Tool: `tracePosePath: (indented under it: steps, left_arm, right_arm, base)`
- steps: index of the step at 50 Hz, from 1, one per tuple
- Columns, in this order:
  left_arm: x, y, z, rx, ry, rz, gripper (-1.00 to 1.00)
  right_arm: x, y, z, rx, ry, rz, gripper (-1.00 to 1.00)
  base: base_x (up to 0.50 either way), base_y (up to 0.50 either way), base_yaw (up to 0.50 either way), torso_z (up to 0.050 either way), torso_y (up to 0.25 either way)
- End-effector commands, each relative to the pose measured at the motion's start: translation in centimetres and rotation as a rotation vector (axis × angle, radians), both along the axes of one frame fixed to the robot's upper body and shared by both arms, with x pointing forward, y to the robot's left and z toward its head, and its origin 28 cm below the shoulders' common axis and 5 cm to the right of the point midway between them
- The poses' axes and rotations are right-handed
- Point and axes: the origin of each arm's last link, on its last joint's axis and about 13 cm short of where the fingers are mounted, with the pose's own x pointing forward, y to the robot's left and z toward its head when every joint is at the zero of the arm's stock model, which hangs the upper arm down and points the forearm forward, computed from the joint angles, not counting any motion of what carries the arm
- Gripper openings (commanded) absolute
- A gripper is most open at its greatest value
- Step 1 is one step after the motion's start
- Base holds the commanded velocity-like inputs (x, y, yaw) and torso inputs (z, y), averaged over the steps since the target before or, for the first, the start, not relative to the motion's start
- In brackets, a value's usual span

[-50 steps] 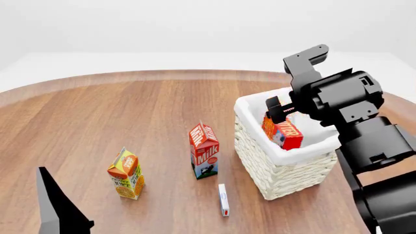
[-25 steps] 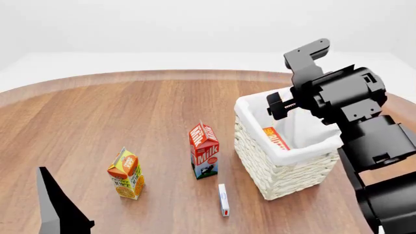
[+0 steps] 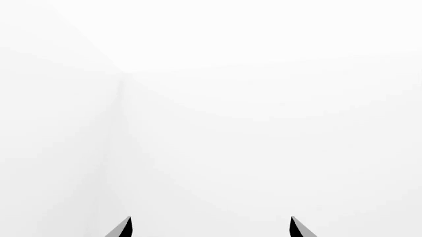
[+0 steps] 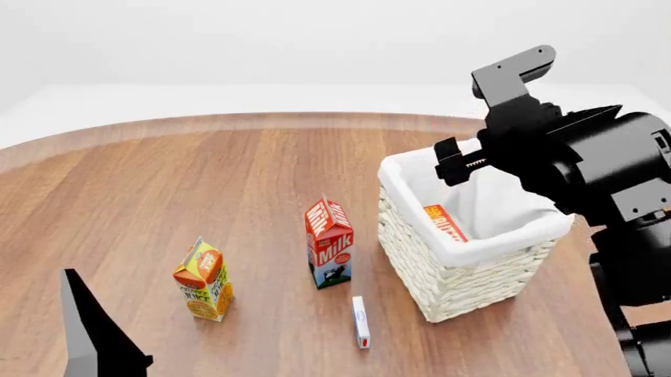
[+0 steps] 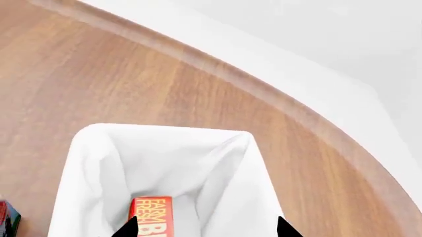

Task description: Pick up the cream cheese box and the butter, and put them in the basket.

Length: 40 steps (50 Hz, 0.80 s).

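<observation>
Basket (image 4: pixel 461 271) mouth: open from above; butter (image 4: pixel 445 223) lies against its left inner wall, remaining interior bare liner.
Above basket: right hand (image 4: pixel 453 161) over the far rim, fingertips spread apart.
Cream cheese box (image 4: pixel 361 321): flat on desk (image 4: pixel 188 181), near basket's front-left corner; milk carton (image 4: pixel 329 243) just behind it.
Left approach: juice carton (image 4: pixel 203 280) stands well apart; bare desk between.
Left hand (image 3: pixel 209 228): nothing before it.

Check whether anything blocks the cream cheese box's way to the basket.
Nothing visible does. The cream cheese box lies on bare wood just in front of the basket, apart from it. The milk carton stands behind the box, off that line. The butter already lies inside.
</observation>
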Motion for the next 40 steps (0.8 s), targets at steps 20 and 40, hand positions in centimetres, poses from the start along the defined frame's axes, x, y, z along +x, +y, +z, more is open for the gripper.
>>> tracePosePath:
  steps: [20,40]
  left_arm:
    - [0.0,0.0,0.0,0.0,0.003,0.0,1.0]
    - [0.0,0.0,-0.1,-0.001,0.005,0.0,1.0]
  right_arm:
    - [-5.9,1.6,-1.2,0.039,-0.13,0.266,1.0]
    - [-8.8,3.5,-5.8,0.114,-0.167,0.4,1.0]
  base:
    - [0.0,0.0,0.0,0.0,0.0]
    - [0.0,0.0,0.0,0.0,0.0]
